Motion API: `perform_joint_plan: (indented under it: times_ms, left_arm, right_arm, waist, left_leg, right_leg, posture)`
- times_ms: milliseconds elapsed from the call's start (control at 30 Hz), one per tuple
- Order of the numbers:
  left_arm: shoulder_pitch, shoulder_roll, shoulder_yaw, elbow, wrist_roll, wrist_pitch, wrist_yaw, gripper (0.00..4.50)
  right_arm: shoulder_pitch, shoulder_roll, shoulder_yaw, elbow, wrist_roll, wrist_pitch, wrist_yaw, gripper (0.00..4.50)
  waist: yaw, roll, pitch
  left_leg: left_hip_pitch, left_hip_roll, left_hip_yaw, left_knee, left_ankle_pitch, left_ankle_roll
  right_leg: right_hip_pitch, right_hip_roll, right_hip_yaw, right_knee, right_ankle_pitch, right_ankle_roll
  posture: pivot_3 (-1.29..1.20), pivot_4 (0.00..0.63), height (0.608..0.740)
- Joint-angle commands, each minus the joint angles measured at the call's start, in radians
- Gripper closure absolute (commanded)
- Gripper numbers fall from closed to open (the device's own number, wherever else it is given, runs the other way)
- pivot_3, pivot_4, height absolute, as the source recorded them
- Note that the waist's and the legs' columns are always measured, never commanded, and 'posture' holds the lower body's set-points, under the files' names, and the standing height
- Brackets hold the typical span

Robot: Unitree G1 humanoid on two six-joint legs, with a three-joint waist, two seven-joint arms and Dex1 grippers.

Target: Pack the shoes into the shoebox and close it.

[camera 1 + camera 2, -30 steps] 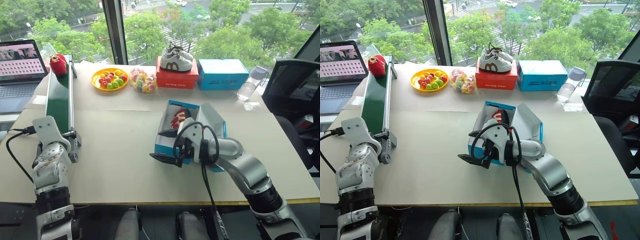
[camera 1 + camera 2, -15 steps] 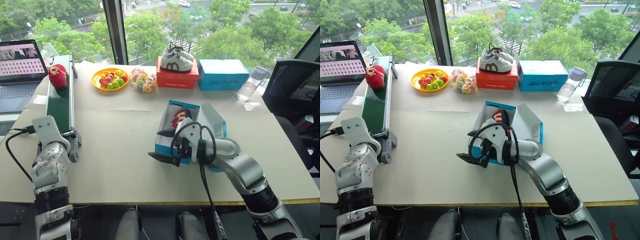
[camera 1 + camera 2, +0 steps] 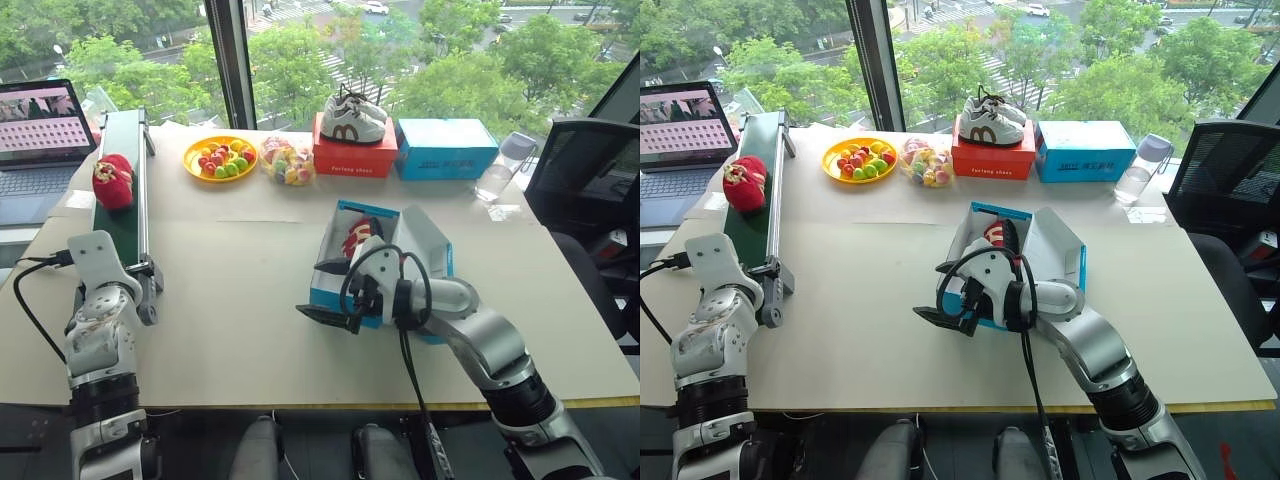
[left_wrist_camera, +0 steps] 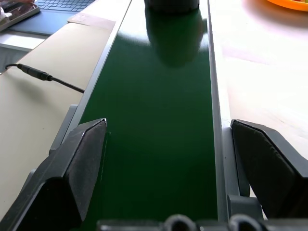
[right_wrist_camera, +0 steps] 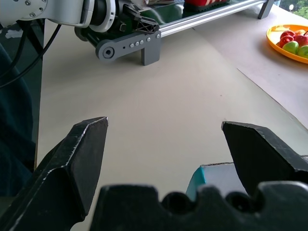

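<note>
Table [image 3: 230, 290] bearing a green conveyor belt [image 3: 118, 205] along its left side; one red shoe [image 3: 113, 181] rides on the belt. Open blue shoebox [image 3: 430, 245] near the table's centre, the other red shoe [image 3: 356, 238] inside. Right gripper [image 3: 330, 293], jaws spread wide and empty, beside the box's front-left corner. Left gripper [image 4: 168, 168], equally wide and empty, straddles the belt's near end.

A red sneaker with white markings [image 3: 112, 181] lies on the dark green belt of a silver-framed conveyor [image 3: 128, 215], and another red shoe [image 3: 356, 239] sits inside the bright blue cardboard shoebox with a white interior [image 3: 345, 211]. White sneakers with brown marks [image 3: 352, 119] top a red box [image 3: 353, 159] beside a plain blue box [image 3: 446, 149], near an orange plate of red and green fruit [image 3: 220, 158].
</note>
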Motion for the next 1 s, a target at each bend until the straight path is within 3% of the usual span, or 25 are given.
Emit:
perform_joint_plan:
  times_ms: [33,700,800,867,933,1000]
  left_arm:
    - [-0.012,0.021,0.004,-0.008,0.013,-0.007,0.002,0.07]
    - [-0.023,0.014,0.018,0.009,0.008,-0.029,0.006,0.07]
    - [-0.029,0.004,0.022,-0.005,-0.005,-0.028,0.002,0.83]
    - [-0.045,-0.016,0.041,-0.011,-0.031,-0.023,0.008,1.69]
    - [-0.071,-0.047,0.065,-0.025,-0.081,-0.063,-0.009,2.01]
    - [-0.090,-0.071,0.051,-0.065,-0.102,-0.155,-0.050,2.01]
  right_arm:
    - [-0.009,0.002,-0.022,-0.021,-0.007,-0.013,-0.005,0.00]
    - [-0.007,0.007,-0.028,-0.027,-0.010,-0.004,-0.013,0.00]
    - [-0.009,0.006,-0.029,-0.026,-0.010,-0.004,-0.015,0.00]
    - [-0.012,0.007,-0.032,-0.024,-0.009,-0.004,-0.017,0.00]
    - [-0.017,0.010,-0.037,-0.019,-0.008,-0.002,-0.022,0.00]
    - [-0.037,0.041,-0.076,0.009,0.006,0.020,-0.067,0.00]
  waist:
    - [0.000,0.000,0.000]
    - [0.000,0.000,0.000]
    - [0.002,0.000,0.000]
    - [0.005,0.000,0.000]
    - [0.009,0.000,0.000]
    - [0.013,-0.001,0.000]
  left_leg:
    - [0.000,0.000,0.000,0.000,0.000,0.000]
    - [0.001,0.000,0.000,0.000,0.000,0.000]
    - [0.001,0.000,0.000,0.001,0.001,-0.001]
    - [0.001,0.000,0.000,0.001,0.001,-0.001]
    - [0.001,0.000,0.000,0.002,0.001,-0.002]
    - [0.001,0.000,0.000,0.002,0.001,-0.002]
  right_leg:
    - [0.000,0.000,0.000,0.000,0.000,0.000]
    - [0.000,0.000,0.000,0.002,0.000,0.000]
    - [0.000,0.000,0.000,0.003,0.000,0.000]
    - [0.000,0.000,0.000,0.004,0.000,0.000]
    - [0.000,0.000,0.000,0.006,0.000,0.000]
    - [-0.001,0.000,0.000,0.008,0.000,0.000]
  posture:
    - [0.00,0.150,0.740]
    - [0.00,0.150,0.740]
    - [0.00,0.150,0.740]
    - [0.00,0.150,0.740]
    - [0.00,0.150,0.740]
    - [0.00,0.150,0.740]
